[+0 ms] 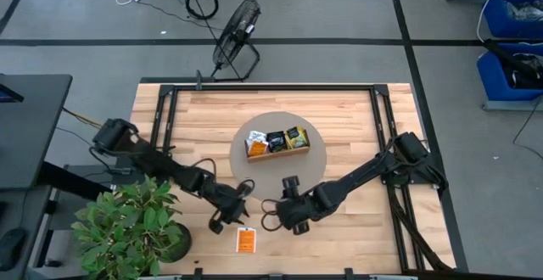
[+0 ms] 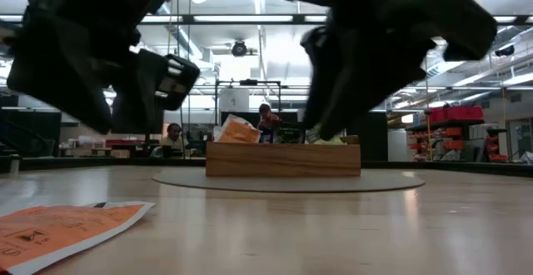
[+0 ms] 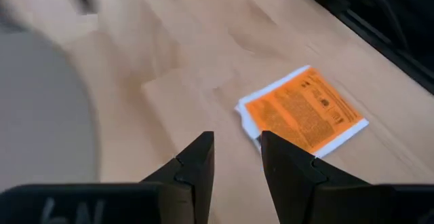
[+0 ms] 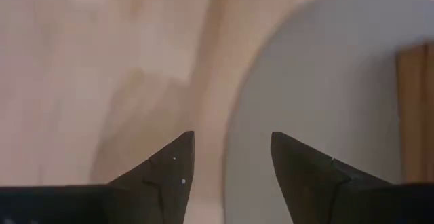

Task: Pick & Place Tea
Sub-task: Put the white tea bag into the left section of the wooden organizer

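An orange and white tea packet [image 1: 246, 240] lies flat on the table near its near edge, also seen in the left wrist view [image 3: 302, 112] and low view [image 2: 58, 229]. Three more packets stand in the wooden tray [image 1: 277, 144] on a grey round mat [image 1: 246, 165]. My left gripper [image 3: 236, 146] hovers open just short of the orange packet, touching nothing. My right gripper [image 4: 232, 142] is open above the mat's edge, empty.
A potted plant [image 1: 127, 225] stands at the table's near left corner, close to my left arm. A fan [image 1: 233, 34] sits beyond the far edge. Bare wood lies right of the orange packet.
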